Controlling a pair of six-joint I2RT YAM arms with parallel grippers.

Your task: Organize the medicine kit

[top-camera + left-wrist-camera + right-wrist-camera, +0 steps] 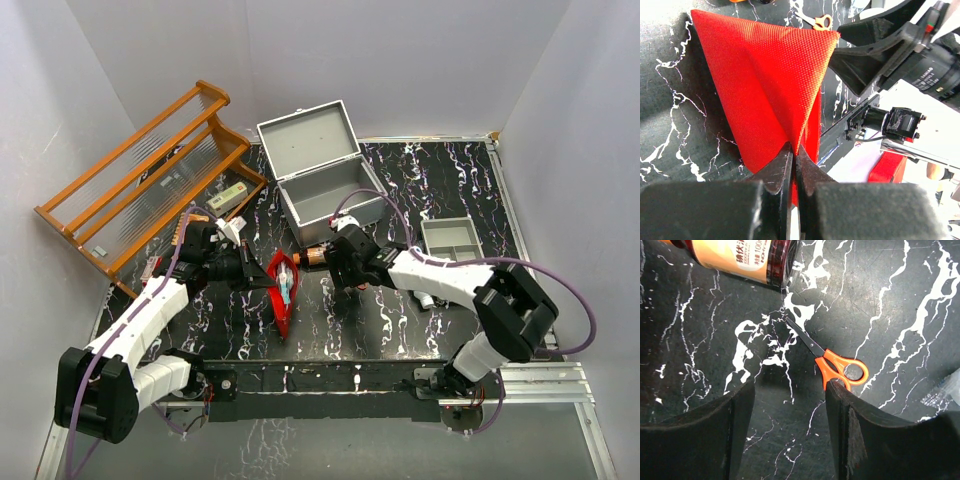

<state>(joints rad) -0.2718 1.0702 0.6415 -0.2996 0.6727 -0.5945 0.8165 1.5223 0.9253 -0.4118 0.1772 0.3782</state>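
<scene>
The left end effector (794, 150) is pinching the red pouch's (765, 75) edge, jaws closed tight. The right end effector (789, 402) is hovering open and empty above the bench (900, 285), orange scissors (842, 369) lying just ahead of its fingertips. The grey medicine kit (308, 138) is standing open just beyond it.

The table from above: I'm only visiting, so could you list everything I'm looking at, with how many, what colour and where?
medicine kit: one, grey, lid open, back middle
divided tray: one, grey, right of the kit
pouch: one, red, front middle
bottle: one, brown with orange label, lying in front of the kit
scissors: one pair, orange handles, flat on the table
rack: one, orange-brown wood, back left
table: one, black with white veins
left hand: one, black, shut on the pouch
right hand: one, black, open, by the scissors
</scene>
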